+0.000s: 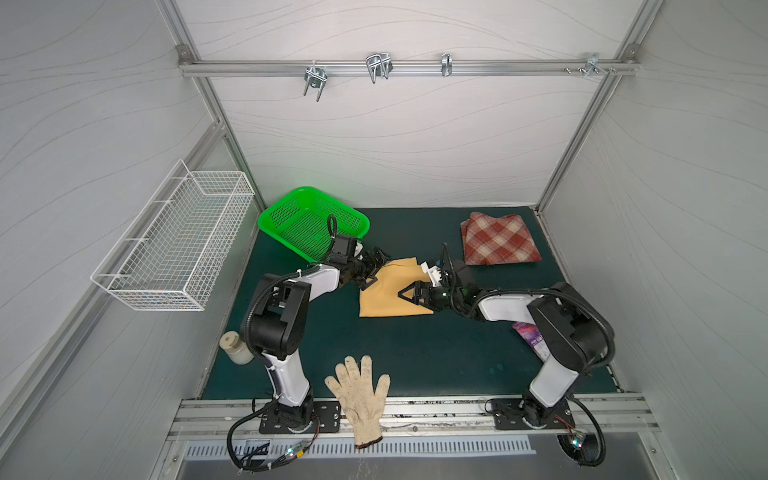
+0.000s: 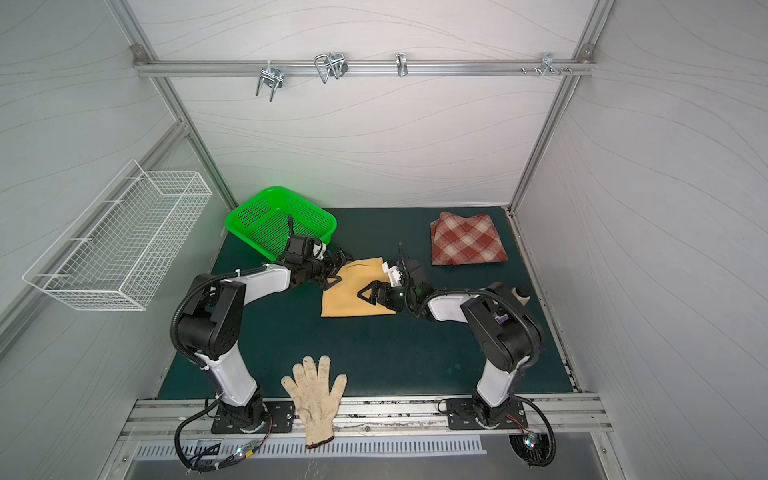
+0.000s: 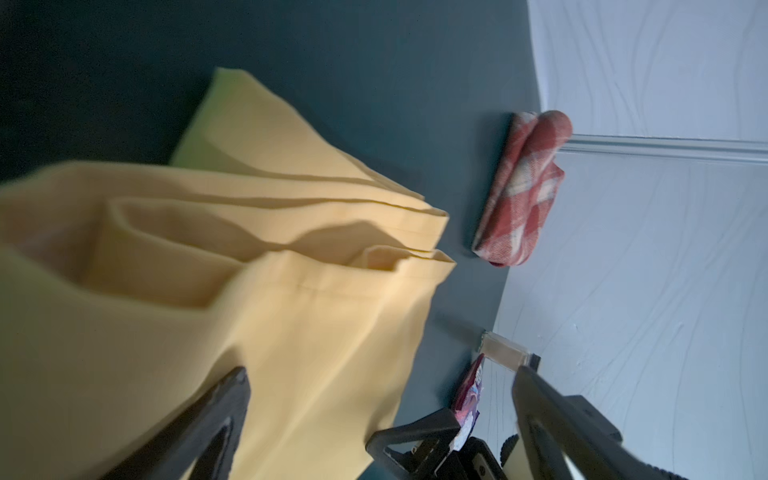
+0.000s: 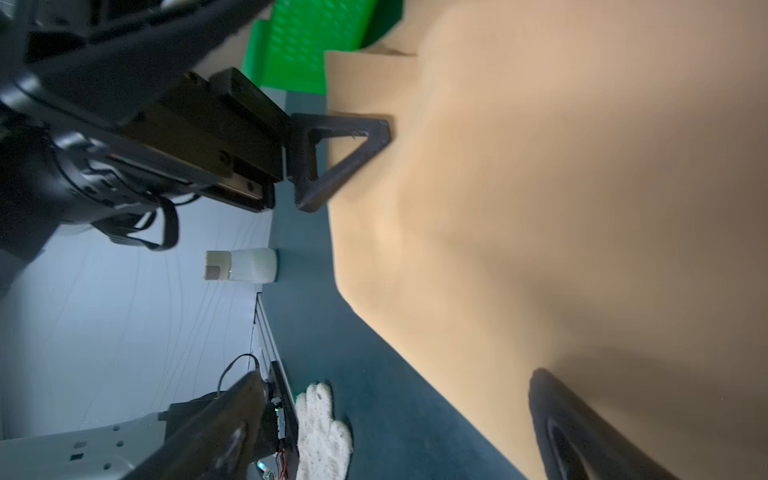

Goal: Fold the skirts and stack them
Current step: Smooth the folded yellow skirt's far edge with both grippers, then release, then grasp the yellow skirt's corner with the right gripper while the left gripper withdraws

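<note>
The mustard-yellow skirt (image 1: 386,297) (image 2: 347,297) lies folded in layers mid-mat. In the left wrist view its stacked hems (image 3: 291,249) show close up. Folded near the back right corner is the plaid skirt (image 1: 498,243) (image 2: 467,243) (image 3: 523,191). My left gripper (image 1: 376,270) (image 2: 340,270) (image 3: 380,374) hovers open over the yellow skirt's left far edge, holding nothing. Facing it, my right gripper (image 1: 413,297) (image 2: 371,294) (image 4: 397,378) is open over that skirt's right side. In the right wrist view one finger is over the cloth (image 4: 540,208), the other against the left arm's base.
A green basket (image 1: 311,224) stands at the back left, just behind the left wrist. An off-white glove (image 1: 361,395) (image 4: 324,428) overhangs the front rail. A white bottle (image 1: 235,349) is at the left edge, a purple packet (image 1: 530,336) under the right arm, a wire basket (image 1: 178,249) on the left wall.
</note>
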